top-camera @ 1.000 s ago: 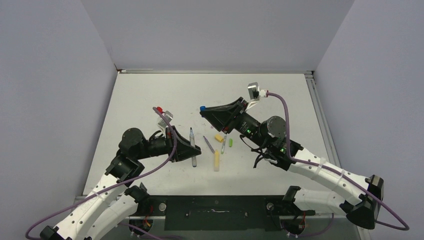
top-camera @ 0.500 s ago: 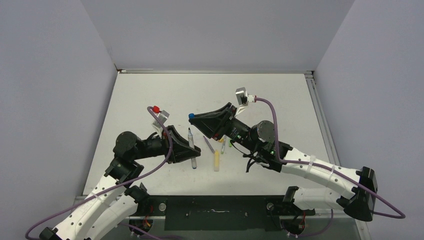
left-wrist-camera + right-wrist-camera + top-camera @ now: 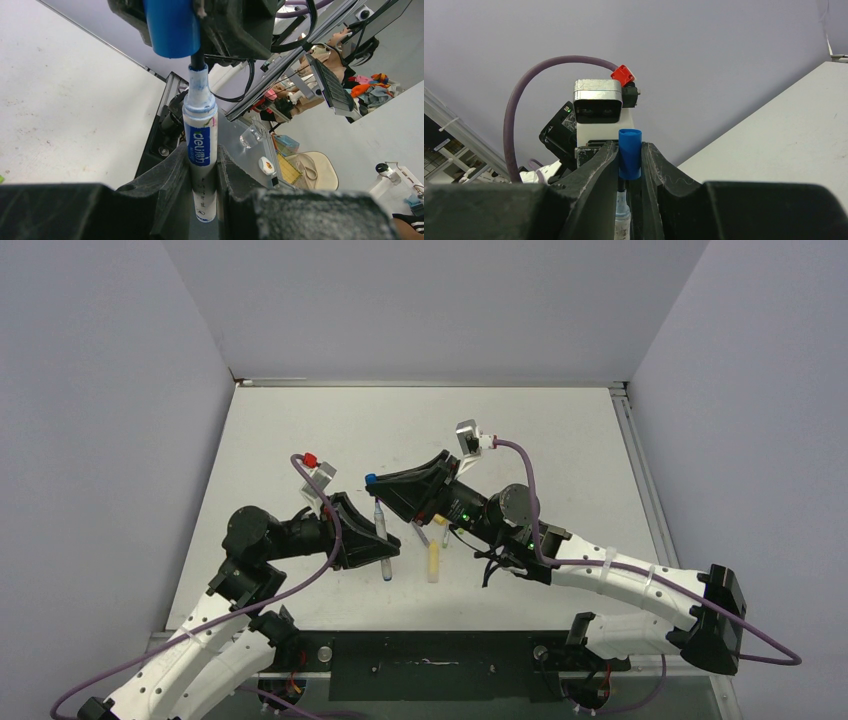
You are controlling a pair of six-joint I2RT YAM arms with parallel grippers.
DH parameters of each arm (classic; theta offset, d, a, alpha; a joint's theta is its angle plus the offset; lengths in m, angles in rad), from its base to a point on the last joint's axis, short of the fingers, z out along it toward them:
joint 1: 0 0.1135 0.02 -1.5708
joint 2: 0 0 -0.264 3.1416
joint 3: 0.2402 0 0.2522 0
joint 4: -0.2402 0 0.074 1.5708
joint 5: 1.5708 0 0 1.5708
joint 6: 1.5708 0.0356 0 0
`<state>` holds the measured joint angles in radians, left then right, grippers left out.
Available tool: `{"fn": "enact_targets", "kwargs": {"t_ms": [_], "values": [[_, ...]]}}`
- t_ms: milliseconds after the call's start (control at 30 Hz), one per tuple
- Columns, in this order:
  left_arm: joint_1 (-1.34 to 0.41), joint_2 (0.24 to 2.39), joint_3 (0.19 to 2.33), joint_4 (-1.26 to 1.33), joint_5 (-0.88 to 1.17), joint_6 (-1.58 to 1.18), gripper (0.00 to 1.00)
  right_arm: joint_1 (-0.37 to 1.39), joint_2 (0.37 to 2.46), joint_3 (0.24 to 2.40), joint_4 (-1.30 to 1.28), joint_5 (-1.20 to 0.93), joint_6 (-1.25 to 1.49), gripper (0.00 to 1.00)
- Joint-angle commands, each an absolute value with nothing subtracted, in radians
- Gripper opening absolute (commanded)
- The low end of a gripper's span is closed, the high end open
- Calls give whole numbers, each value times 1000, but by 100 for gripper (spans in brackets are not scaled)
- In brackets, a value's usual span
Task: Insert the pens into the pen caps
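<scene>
- What has been changed?
- The blue cap [image 3: 172,25] has been carried a little way by the right tool [image 3: 630,156], toward the left tool. A moment ago it was kept well apart from the white-grey pen [image 3: 201,145]. Now it is held right at the pen's tip.
- How are they held?
- The cap is pinched tight in the right tool. The pen is squeezed in the left tool [image 3: 202,162], with its dark tip pointed into the cap.
- Is the pen pushed in yet?
- Only the thin tip is seen at the cap's open end. The fat blue-stained neck is left outside, so one more push is likely needed.
- What is kept in the other caps?
- That cannot be told. They are hidden by the right arm [image 3: 600,575]. The yellow marker [image 3: 433,562] is left lying on the counter.
</scene>
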<state>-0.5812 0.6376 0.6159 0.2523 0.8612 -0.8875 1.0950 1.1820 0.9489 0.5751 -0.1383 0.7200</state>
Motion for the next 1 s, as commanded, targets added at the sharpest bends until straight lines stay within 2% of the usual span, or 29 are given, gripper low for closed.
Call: {"fn": "enact_targets", "kwargs": {"t_ms": [0, 967], "values": [[-585, 624, 632, 314, 873, -893, 0, 1107, 1180, 989, 652, -141, 723, 5], [-585, 605, 642, 288, 857, -887, 0, 1139, 1137, 956, 650, -136, 716, 5]]}}
